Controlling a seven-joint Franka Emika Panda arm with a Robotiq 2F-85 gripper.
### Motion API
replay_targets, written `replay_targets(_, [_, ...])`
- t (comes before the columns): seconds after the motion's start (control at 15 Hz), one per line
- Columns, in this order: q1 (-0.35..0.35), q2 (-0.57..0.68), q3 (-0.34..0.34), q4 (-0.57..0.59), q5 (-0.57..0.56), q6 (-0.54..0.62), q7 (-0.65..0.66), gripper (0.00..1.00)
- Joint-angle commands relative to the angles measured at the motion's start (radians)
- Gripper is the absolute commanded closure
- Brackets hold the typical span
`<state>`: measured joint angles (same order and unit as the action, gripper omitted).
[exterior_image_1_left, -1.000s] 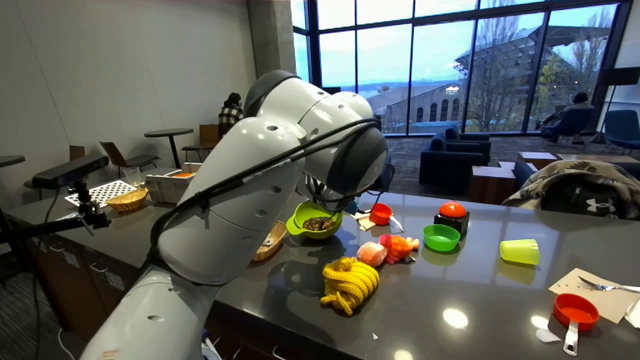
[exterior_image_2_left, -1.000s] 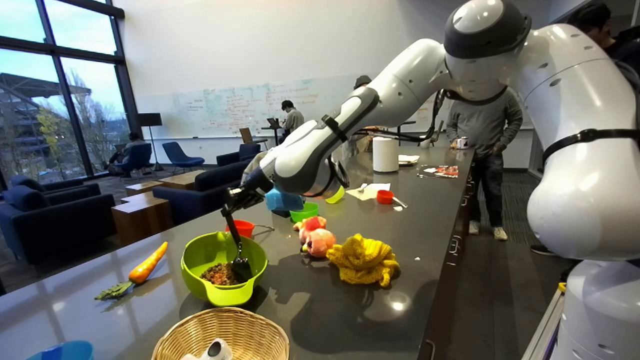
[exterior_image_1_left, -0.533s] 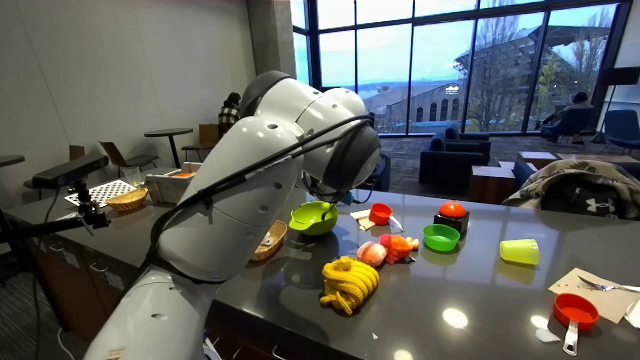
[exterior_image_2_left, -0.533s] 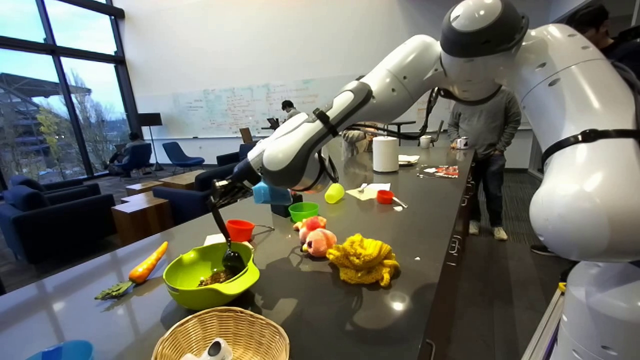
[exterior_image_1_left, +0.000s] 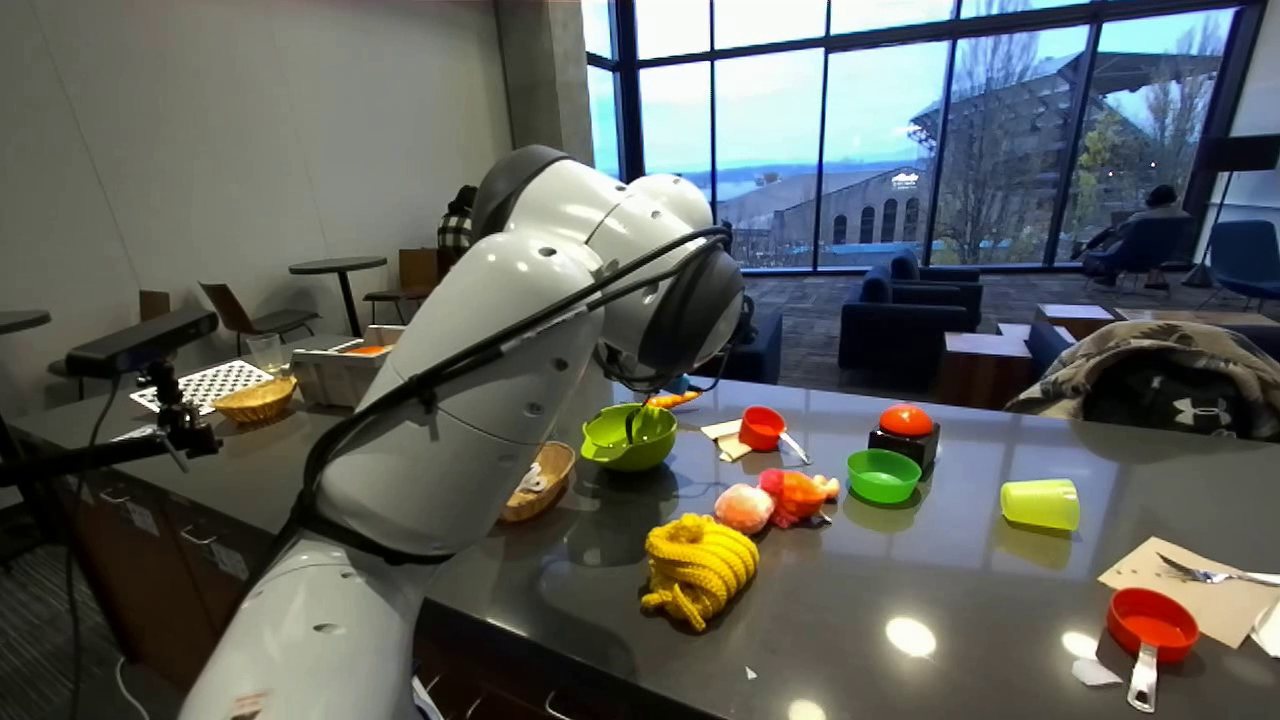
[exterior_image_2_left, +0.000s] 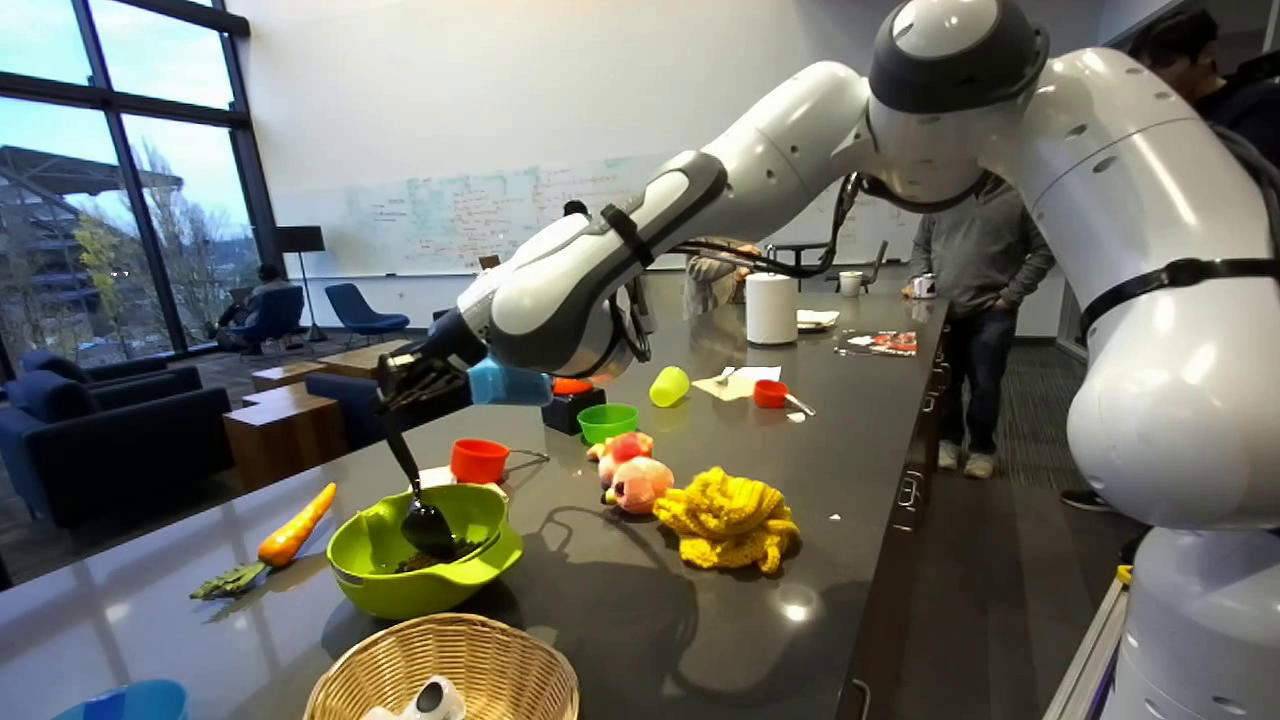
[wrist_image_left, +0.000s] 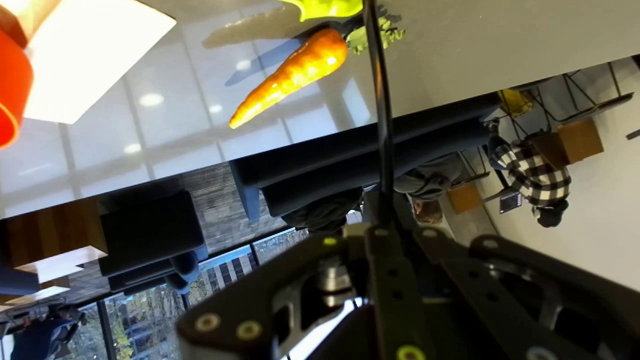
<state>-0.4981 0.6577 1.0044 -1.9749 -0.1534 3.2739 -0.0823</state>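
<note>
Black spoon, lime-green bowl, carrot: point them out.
Black spoon (exterior_image_2_left: 427, 527): in an exterior view, head.
Lime-green bowl (exterior_image_2_left: 390, 595): in an exterior view, outer wall.
Carrot (wrist_image_left: 296, 73): in the wrist view, orange root.

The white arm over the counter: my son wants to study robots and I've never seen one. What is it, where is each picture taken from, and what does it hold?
This is a robot arm, jointed and ending in a gripper that pinches things. Two views look in from outside; the wrist view comes from the arm's own wrist and stands upside down. The gripper is closed on a black spoon, whose head is inside a lime-green bowl with some dark bits. On the counter around it are a carrot, a wicker basket, a red cup, soft toys and a yellow knitted bundle.
</note>
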Motion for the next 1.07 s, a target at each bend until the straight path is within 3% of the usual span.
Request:
replay_targets(0.0, [0.029,0.003,-0.007,0.016,0.000,-0.021,-0.001,0.99])
replay_targets(0.47, [0.052,0.009,-0.027,0.005,-0.001,-0.033,-0.004,0.99])
replay_targets(1.0, [0.076,0.015,-0.128,0.046,0.002,-0.046,-0.001,0.99])
